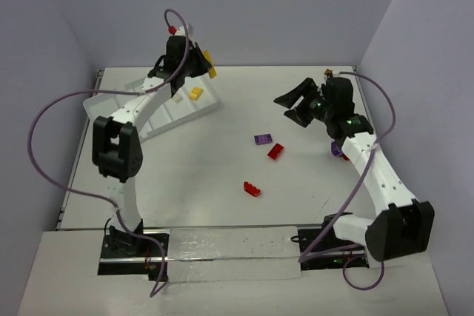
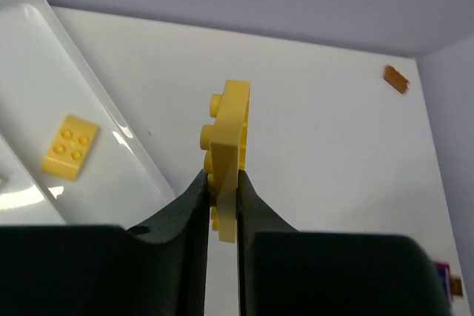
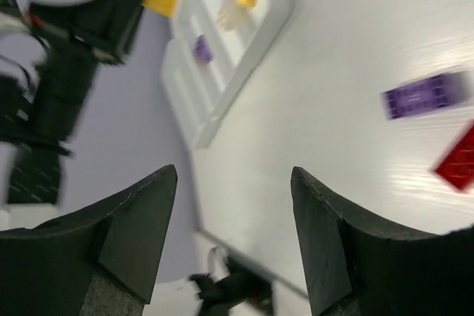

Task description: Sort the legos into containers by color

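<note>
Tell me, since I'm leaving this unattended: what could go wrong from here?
The left claw pinches only the lower end of the yellow lego, held on edge; it could pivot or slip. In the left wrist view it seems to hang beyond the tray, so releasing now may miss it.

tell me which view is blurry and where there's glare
Right wrist view: motion-blurred, with the purple lego and red lego smeared into streaks. Left wrist view: sharp on the held yellow lego, with white glare patches on the tray. Top external view: sharp and evenly lit, no strong glare.
</note>
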`<action>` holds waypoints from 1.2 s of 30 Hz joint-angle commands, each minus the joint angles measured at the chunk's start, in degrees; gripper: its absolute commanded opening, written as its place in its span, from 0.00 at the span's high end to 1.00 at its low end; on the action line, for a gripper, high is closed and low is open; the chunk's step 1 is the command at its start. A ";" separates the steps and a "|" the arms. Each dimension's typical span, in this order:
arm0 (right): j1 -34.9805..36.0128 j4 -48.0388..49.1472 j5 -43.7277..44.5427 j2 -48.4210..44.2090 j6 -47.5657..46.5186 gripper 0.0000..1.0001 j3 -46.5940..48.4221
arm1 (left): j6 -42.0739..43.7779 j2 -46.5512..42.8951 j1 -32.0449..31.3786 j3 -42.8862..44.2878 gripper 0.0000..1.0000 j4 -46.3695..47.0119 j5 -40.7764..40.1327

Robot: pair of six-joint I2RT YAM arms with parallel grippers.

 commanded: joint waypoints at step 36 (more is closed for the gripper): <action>-0.12 -16.24 22.65 -8.72 -17.83 0.24 3.48 | 1.72 24.23 5.22 26.14 0.32 -23.13 -8.49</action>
